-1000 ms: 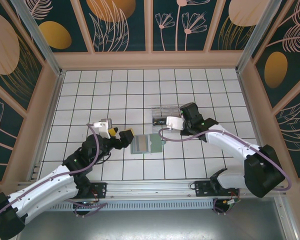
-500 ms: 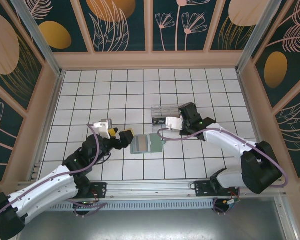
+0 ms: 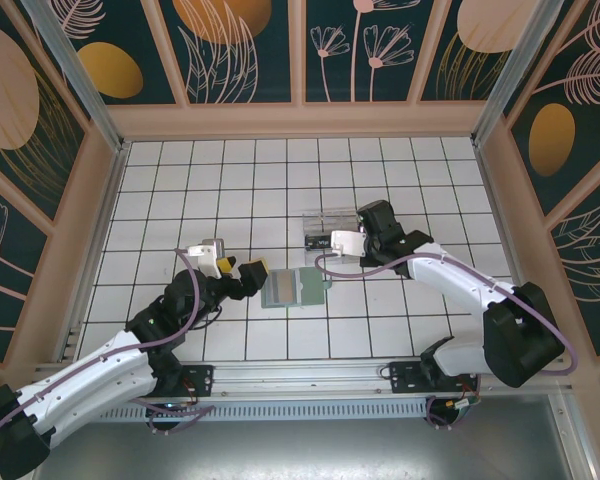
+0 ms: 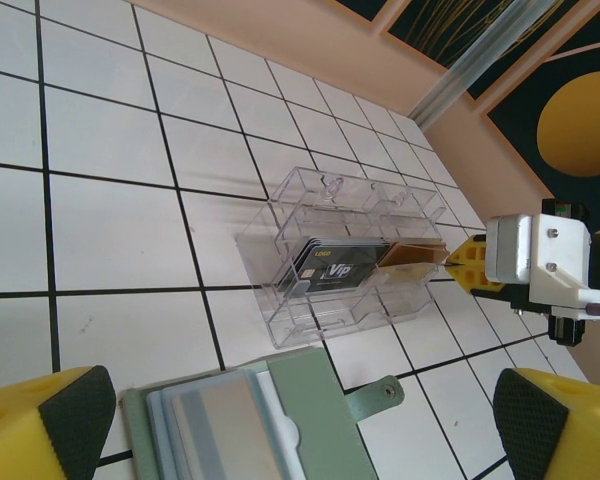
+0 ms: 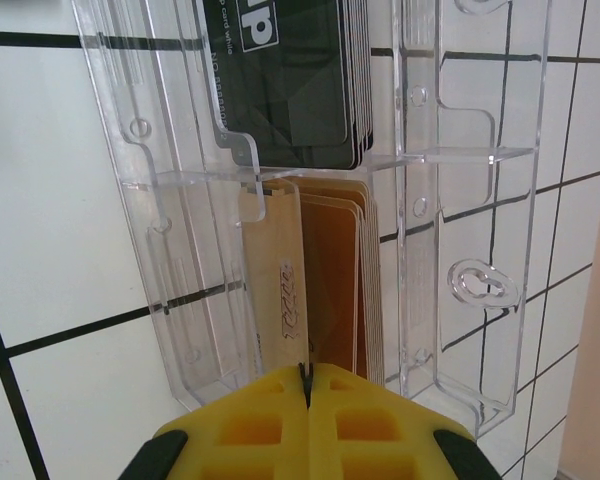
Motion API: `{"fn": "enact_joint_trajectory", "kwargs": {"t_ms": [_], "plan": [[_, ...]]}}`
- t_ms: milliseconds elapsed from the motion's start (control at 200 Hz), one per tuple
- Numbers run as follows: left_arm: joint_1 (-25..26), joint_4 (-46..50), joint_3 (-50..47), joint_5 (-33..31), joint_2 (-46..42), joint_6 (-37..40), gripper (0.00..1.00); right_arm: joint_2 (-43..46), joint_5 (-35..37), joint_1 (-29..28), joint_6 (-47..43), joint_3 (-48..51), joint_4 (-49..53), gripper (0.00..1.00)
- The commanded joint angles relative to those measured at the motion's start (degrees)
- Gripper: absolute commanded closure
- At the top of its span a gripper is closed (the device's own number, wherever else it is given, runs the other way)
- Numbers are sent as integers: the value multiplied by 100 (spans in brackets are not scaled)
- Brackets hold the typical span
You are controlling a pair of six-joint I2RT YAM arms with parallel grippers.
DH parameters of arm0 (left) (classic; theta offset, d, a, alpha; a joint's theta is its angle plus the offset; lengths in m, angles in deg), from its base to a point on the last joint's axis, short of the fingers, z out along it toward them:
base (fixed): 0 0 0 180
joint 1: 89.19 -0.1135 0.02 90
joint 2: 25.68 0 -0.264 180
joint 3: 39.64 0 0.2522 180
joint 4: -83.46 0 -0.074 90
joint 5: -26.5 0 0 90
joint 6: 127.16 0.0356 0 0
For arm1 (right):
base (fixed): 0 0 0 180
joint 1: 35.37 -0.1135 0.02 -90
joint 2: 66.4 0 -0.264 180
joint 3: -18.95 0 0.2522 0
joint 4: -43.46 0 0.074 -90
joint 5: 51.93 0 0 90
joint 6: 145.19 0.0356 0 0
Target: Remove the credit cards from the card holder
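The card holder (image 3: 293, 288) lies open on the tiles, grey-green with a snap tab (image 4: 380, 395). Pale credit cards (image 4: 205, 430) sit stacked in its left panel. My left gripper (image 3: 242, 268) hovers just left of it, wide open, its fingertips (image 4: 75, 412) well above the tiles. My right gripper (image 5: 308, 375) is shut on a thin tan credit card (image 5: 285, 270). It holds that card on edge in the near compartment of the clear plastic box (image 5: 430, 200), beside several orange-brown cards (image 5: 330, 280).
The clear box (image 3: 322, 230) stands just behind the wallet; black VIP cards (image 4: 335, 268) fill its other compartment. My right gripper's tips (image 4: 468, 266) touch the box's right end. Wooden walls ring the white tiled floor (image 3: 230, 180).
My right gripper has edged slightly left, toward the clear box, with the card in it. The left arm and the wallet have stayed put.
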Motion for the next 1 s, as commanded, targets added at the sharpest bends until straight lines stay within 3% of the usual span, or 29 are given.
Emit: {"fn": "enact_joint_trajectory", "kwargs": {"t_ms": [0,325,545,631,991], "plan": [[6,-93,-88,-74,-1,17,2,-88,-163,48,-222,-139,108,100],[4,-103,-130,-91,-7,3,1,-99,-251,89,-202,51,-13,98],[6,-111,-141,-90,-6,19,1,-107,-240,84,-202,207,-196,87],[5,-112,-150,-88,-2,18,2,-116,-245,248,-176,226,-268,75],[5,-127,-158,-87,28,28,1,-185,-168,337,-62,105,-557,70]]}}
